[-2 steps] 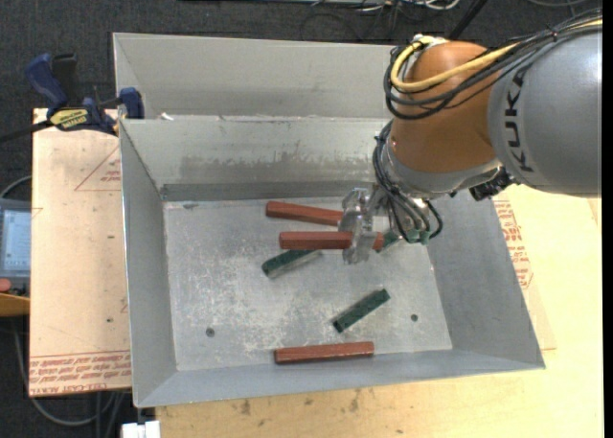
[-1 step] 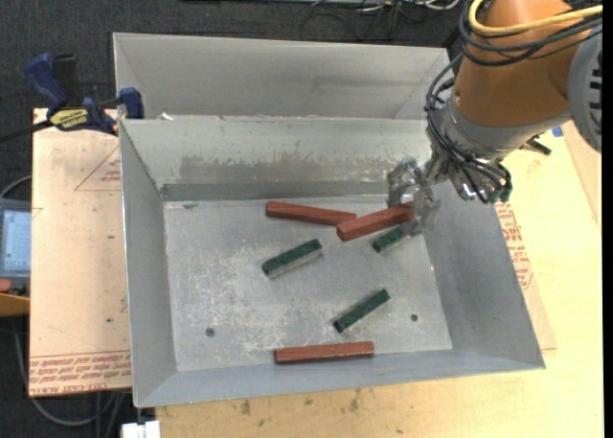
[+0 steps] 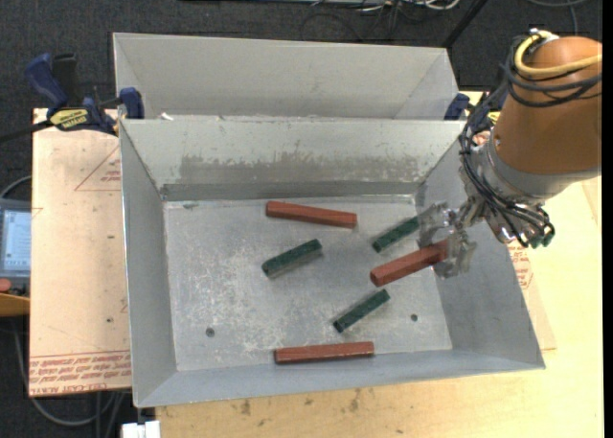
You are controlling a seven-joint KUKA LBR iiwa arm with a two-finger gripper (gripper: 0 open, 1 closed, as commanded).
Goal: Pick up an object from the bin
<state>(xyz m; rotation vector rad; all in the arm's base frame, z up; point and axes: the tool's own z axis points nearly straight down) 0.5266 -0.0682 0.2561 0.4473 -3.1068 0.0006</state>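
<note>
My gripper (image 3: 446,242) is low at the bin's right side, by the foot of the right wall. A red-brown bar (image 3: 404,266) lies slanted there, and its right end sits between my fingers, which are shut on it. Its left end points down towards the middle of the floor. Just above it, a short dark green bar (image 3: 396,233) lies slanted, its right end close to my upper finger. Another dark green bar (image 3: 361,310) lies below the held one, apart from it.
A long red-brown bar (image 3: 310,215) lies near the back wall. A dark green bar (image 3: 292,258) rests mid-floor. A further red-brown bar (image 3: 324,353) lies along the front edge. The arm's orange cover and cables hang over the right rim.
</note>
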